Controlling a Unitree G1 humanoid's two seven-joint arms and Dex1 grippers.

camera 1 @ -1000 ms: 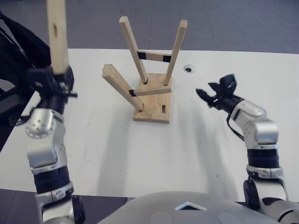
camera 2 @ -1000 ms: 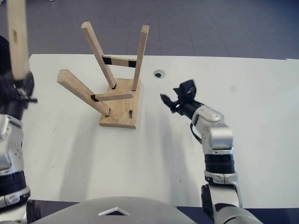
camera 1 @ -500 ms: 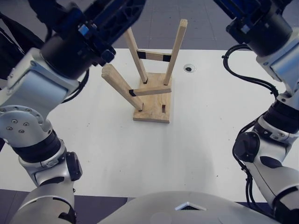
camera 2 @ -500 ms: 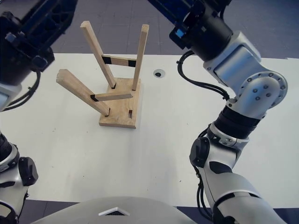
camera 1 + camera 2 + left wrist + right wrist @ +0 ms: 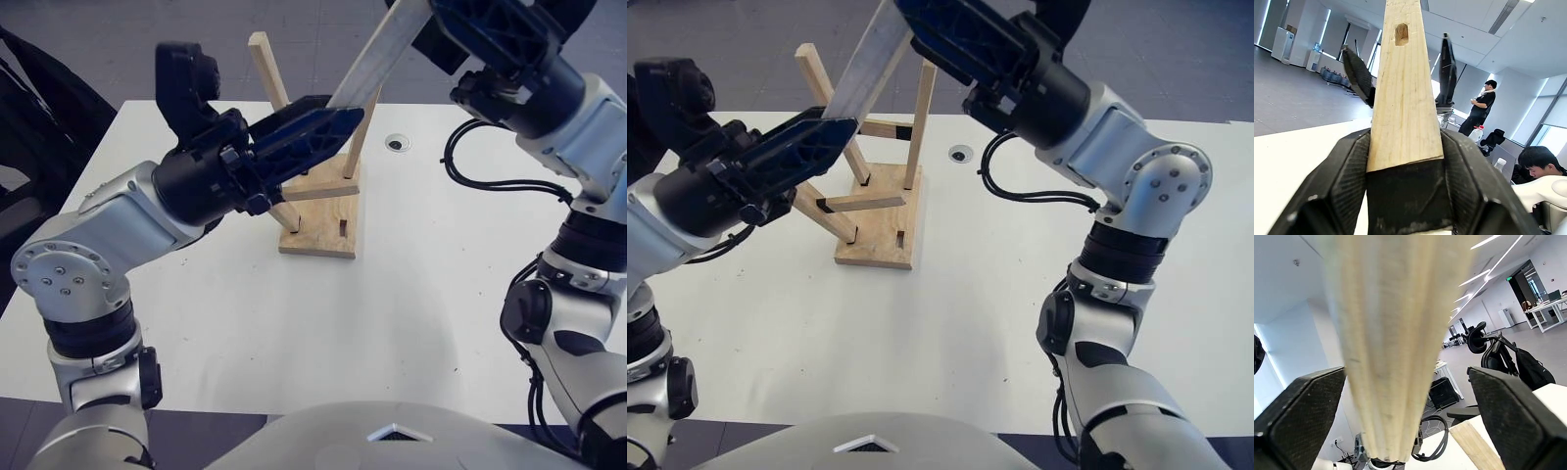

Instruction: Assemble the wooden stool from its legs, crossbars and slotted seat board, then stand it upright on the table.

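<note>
A loose wooden leg with a slot partway along it is clamped in my left gripper, raised above the table and tilted up to the right. My right gripper is also raised and open, its fingers flanking the leg's far end with gaps on both sides. Below and behind them the slotted seat board lies flat on the table with three legs standing in it, one leaning left. Crossbars with black ends join them. The left arm hides part of the leaning leg.
The white table has a small round cable hole to the right of the stool. Bare tabletop spreads in front of and to the right of the seat board. A dark bag sits off the table's left edge.
Both arms have swung up in front of the camera. The leg, held upright at the far left a second ago, now tilts toward the right gripper, which rose from low over the table.
</note>
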